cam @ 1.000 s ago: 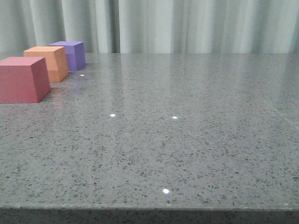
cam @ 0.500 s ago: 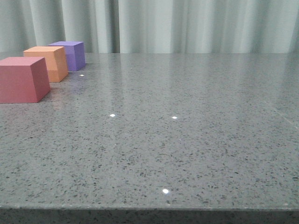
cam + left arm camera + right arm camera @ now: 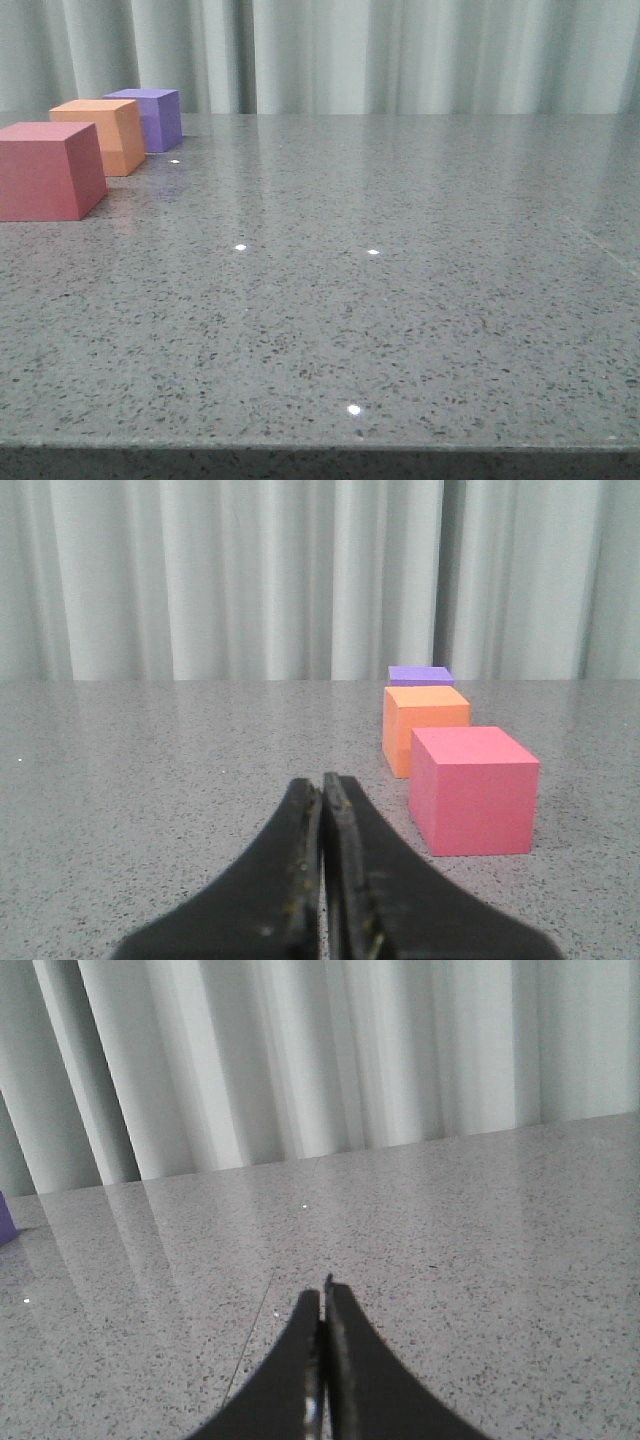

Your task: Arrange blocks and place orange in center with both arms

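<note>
Three cubes stand in a row at the far left of the grey table: a pinkish-red cube (image 3: 48,170) nearest, the orange cube (image 3: 105,134) behind it, a purple cube (image 3: 152,117) farthest. The left wrist view shows the same row: pinkish-red (image 3: 472,789), orange (image 3: 424,726), purple (image 3: 420,675). My left gripper (image 3: 322,780) is shut and empty, low over the table, short of and beside the pinkish-red cube. My right gripper (image 3: 322,1298) is shut and empty over bare table. A sliver of the purple cube (image 3: 5,1218) shows at that view's edge. Neither gripper shows in the front view.
The speckled grey table (image 3: 380,280) has its front edge near the bottom of the front view. Pale curtains (image 3: 400,50) hang behind the table's far edge. A thin seam line (image 3: 258,1335) runs across the table near the right gripper.
</note>
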`<move>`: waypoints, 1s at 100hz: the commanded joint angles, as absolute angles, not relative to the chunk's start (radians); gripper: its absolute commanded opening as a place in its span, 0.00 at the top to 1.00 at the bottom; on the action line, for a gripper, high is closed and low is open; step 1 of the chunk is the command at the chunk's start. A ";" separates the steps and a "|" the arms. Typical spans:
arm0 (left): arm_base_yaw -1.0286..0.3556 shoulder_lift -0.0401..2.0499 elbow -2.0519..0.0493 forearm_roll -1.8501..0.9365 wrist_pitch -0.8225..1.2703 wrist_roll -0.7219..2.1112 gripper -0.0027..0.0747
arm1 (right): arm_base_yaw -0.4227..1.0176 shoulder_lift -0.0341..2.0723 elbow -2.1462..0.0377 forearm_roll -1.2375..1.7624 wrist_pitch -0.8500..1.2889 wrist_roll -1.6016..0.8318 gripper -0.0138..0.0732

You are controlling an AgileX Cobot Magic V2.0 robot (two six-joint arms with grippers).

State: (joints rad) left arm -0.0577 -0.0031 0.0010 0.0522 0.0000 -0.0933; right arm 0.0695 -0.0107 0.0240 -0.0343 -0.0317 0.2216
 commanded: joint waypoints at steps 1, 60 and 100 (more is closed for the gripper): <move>-0.055 -0.040 0.046 0.052 -0.082 -0.096 0.99 | 0.064 -0.031 0.009 -0.041 -0.142 0.214 0.92; -0.055 -0.040 0.046 0.052 -0.082 -0.096 0.99 | 0.064 -0.031 0.009 -0.096 -0.109 0.214 0.92; -0.055 -0.040 0.046 0.052 -0.082 -0.096 0.99 | 0.064 -0.031 0.009 -0.096 -0.109 0.214 0.92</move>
